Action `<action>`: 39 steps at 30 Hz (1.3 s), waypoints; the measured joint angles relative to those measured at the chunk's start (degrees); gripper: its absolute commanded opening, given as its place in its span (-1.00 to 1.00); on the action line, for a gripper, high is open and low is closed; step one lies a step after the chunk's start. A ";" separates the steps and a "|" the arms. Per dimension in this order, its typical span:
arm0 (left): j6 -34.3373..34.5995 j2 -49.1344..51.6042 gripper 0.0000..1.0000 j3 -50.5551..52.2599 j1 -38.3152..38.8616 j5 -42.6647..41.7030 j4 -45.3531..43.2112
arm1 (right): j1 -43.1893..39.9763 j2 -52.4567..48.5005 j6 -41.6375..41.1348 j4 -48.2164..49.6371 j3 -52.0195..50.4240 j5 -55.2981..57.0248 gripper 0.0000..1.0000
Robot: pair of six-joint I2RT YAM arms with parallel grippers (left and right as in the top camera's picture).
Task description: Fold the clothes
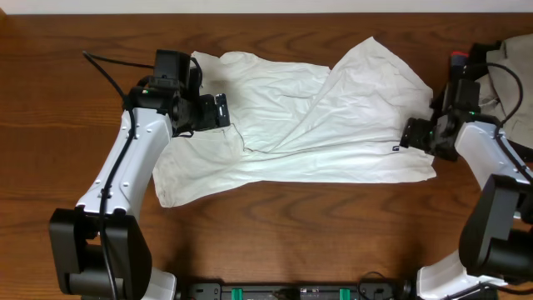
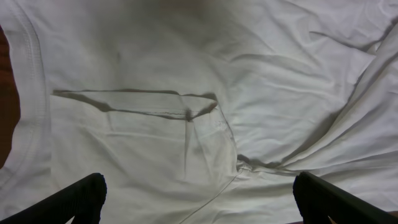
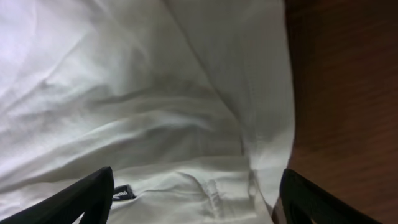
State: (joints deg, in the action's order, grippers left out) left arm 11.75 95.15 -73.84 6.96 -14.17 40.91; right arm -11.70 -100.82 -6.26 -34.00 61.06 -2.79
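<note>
Nearest to the overhead lens, the left arm and the right arm are seen reaching in from the near side of the brown wooden table. Much of the table's far half is covered by the clothes, a wide white garment spread out but wrinkled, with its right part thrown over in a diagonal flap; no fold is judged finished yet. The left gripper is held over the garment's left part, jaws wide apart and nothing between them. The right gripper is set at the garment's right edge near the lower corner, jaws also apart and nothing clamped, so the step in hand is judged to be a pinch of that edge. For this to be done well, the hem should be taken deep between the pads, with every layer caught, before anything is lifted, and the cloth should then be carried across low. A chest pocket is shown plainly only by the left wrist view, ahead of the left fingertips. The stitched hem lying against bare wood is shown closest by the right wrist view, where a small black label is seen just beside 1 right fingertip.
</note>
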 measured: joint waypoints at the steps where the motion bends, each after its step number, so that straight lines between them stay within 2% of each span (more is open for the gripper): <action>1: 0.00 0.00 0.96 0.00 0.00 0.00 0.00 | 0.00 -0.20 0.96 0.15 -0.02 -0.11 0.45; 3: 0.00 0.00 0.96 0.00 0.00 -0.02 0.00 | 0.00 -0.22 2.36 0.46 -0.04 -0.24 0.24; 4: 0.00 0.00 0.96 0.00 0.00 0.00 0.00 | 0.00 -0.22 2.75 0.59 -0.04 -0.31 0.22; 9: 0.00 0.00 0.96 0.00 0.00 0.00 0.00 | -0.02 -0.22 3.78 0.66 -0.04 -1.18 0.39; 12: 0.00 0.00 0.96 0.00 0.00 0.00 0.04 | -0.02 -0.22 4.39 0.66 -0.04 -1.73 0.56; 15: 0.00 0.00 0.96 0.00 0.00 0.00 0.24 | -0.02 -0.39 5.07 0.68 -0.04 -1.90 0.62; 28: 0.00 0.00 0.96 0.00 0.00 0.00 0.72 | -0.02 -4.87 7.61 1.27 0.11 -2.36 0.50; 38: -0.02 0.00 0.96 0.00 0.00 1.55 0.70 | -0.11 -4.94 8.33 -1.03 0.74 -2.45 -0.14; 39: 0.00 0.00 0.96 0.00 0.00 1.77 0.70 | -0.11 -4.98 8.44 -1.33 0.96 -2.54 -0.15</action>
State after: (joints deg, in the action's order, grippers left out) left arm 11.75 95.15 -73.84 6.96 -12.40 41.60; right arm -11.81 -105.80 2.17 -35.33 62.02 -5.32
